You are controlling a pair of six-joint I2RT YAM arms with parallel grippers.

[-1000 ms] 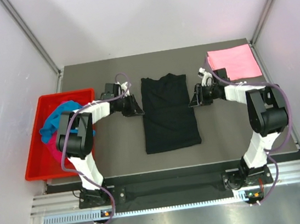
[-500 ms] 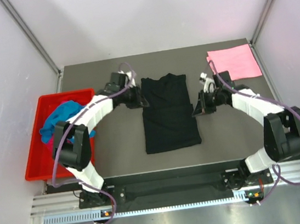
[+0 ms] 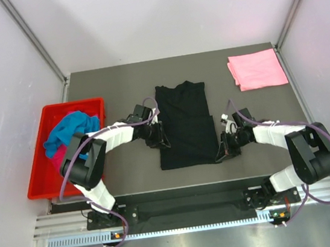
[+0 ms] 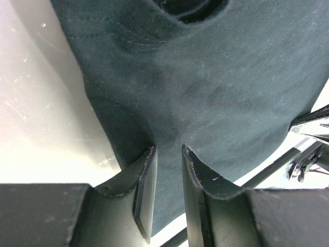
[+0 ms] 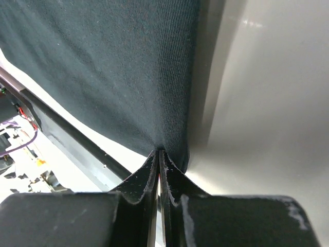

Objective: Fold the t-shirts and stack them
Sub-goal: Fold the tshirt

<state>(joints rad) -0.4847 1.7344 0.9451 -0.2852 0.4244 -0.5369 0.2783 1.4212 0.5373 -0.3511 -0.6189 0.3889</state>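
Note:
The black t-shirt (image 3: 183, 121) lies flat in the middle of the table, neck at the far end. My left gripper (image 3: 160, 139) is at the shirt's left edge, near its lower half. In the left wrist view the left gripper (image 4: 168, 150) is narrowly open with the black cloth (image 4: 205, 82) between its fingers. My right gripper (image 3: 222, 151) is at the shirt's near right corner. In the right wrist view the right gripper (image 5: 159, 151) is shut on the edge of the black cloth (image 5: 118, 62). A folded light pink t-shirt (image 3: 258, 70) lies at the far right.
A red tray (image 3: 38, 180) stands at the left edge of the table. It holds the crumpled turquoise t-shirt (image 3: 65, 128) with the magenta t-shirt (image 3: 56, 160) under it. Metal rails run along the near table edge (image 3: 188, 209).
Both grippers have moved from the shirt's upper sides toward the near end. The right one now pinches the near right corner. The left one sits at the lower left edge.

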